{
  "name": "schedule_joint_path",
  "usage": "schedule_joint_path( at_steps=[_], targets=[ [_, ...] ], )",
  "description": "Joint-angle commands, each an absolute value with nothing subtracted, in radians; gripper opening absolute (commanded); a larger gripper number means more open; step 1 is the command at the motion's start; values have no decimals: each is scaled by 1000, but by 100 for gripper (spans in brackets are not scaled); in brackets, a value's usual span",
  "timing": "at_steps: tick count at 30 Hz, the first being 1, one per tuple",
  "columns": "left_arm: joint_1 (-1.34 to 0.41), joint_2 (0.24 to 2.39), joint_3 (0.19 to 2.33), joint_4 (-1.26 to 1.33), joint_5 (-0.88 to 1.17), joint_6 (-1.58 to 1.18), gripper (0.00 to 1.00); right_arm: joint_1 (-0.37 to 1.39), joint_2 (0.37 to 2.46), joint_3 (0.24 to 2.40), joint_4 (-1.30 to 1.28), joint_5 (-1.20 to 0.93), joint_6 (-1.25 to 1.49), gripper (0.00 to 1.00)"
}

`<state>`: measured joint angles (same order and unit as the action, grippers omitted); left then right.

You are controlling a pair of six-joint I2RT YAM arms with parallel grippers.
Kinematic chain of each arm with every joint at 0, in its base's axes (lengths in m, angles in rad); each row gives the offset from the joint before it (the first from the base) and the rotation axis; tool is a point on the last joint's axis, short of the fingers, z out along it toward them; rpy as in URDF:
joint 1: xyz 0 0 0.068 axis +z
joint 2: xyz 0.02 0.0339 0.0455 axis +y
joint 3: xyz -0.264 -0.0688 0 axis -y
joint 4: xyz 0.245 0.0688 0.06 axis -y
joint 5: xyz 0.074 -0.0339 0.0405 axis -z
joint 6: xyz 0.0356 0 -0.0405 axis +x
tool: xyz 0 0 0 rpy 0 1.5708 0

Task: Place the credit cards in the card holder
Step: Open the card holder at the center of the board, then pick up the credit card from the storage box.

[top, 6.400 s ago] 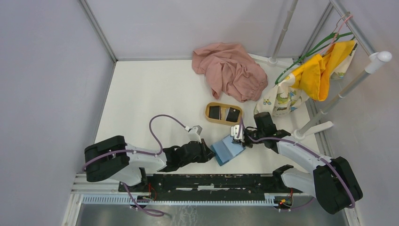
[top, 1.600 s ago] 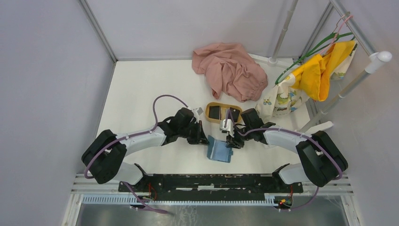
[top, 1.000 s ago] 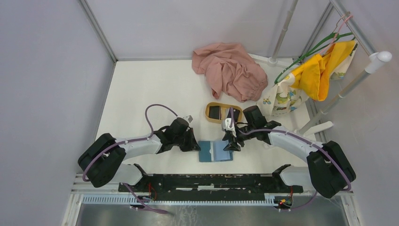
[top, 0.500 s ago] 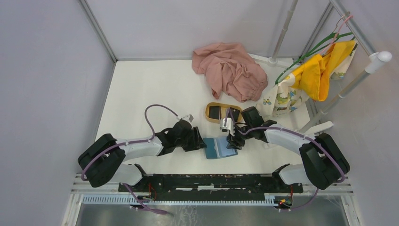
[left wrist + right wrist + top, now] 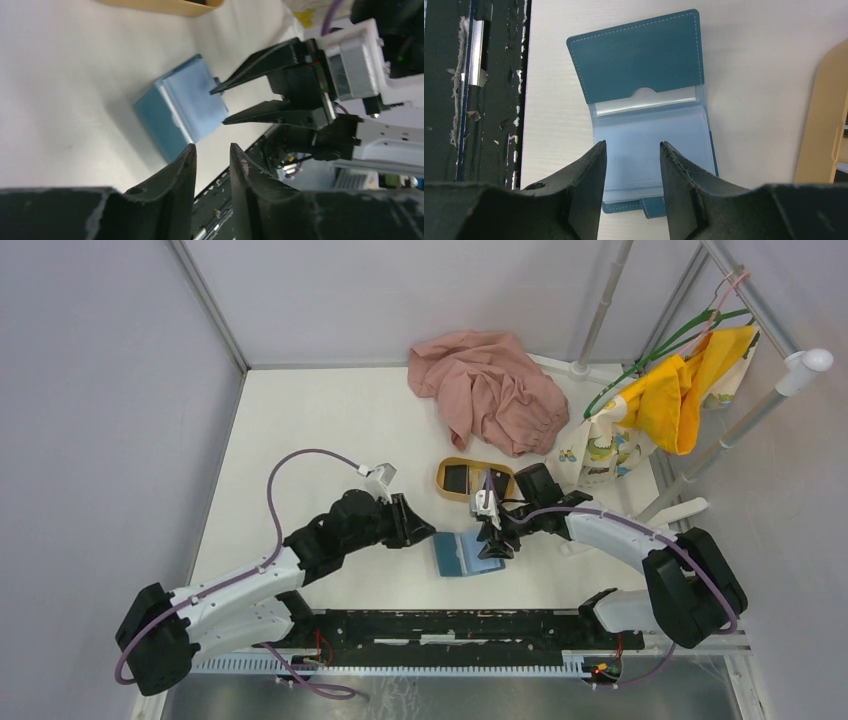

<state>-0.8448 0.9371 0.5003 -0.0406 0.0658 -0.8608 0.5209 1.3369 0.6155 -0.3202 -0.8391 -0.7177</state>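
While the card holder [image 5: 466, 555] lies opened flat on the desk [image 5: 330, 440] at lower centre of the top view, both credit cards [image 5: 456, 478] [image 5: 494, 483] sit side by side in the oval wooden tray [image 5: 477, 461] just above it. The right end effector [image 5: 492, 544] hangs directly over the holder's clear inner pocket, fingers spread with nothing between them; whether the tips touch the plastic I cannot tell. The left end effector [image 5: 425, 533] is left of the holder and apart from it, partly spread and empty.

The cards look thin, stiff and slick, and they lie flat, so a pinch from above would likely slip. Tipping one against the tray wall and taking a short edge seems safer. The holder looks light and floppy and would probably slide, so one end effector should pin its teal cover.
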Motion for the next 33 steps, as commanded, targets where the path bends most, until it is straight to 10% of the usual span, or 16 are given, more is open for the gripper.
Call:
schedule_joint_path(
  at_steps=[1, 13, 20, 29, 33],
  targets=[
    [-851, 1014, 503, 193, 250, -872, 35, 491, 1306, 658, -340, -916, -754, 49],
    [-914, 1444, 654, 140, 125, -799, 17, 443, 1296, 653, -318, -870, -724, 49],
    [-914, 1295, 614, 228, 57, -680, 19, 405, 1188, 661, -267, -811, -703, 54],
    [-840, 1193, 624, 223, -226, -531, 79, 420, 1280, 759, 116, -506, -338, 82],
    [-709, 1341, 683, 240, -71, -602, 84, 429, 1415, 840, 174, -422, -125, 87]
  ],
)
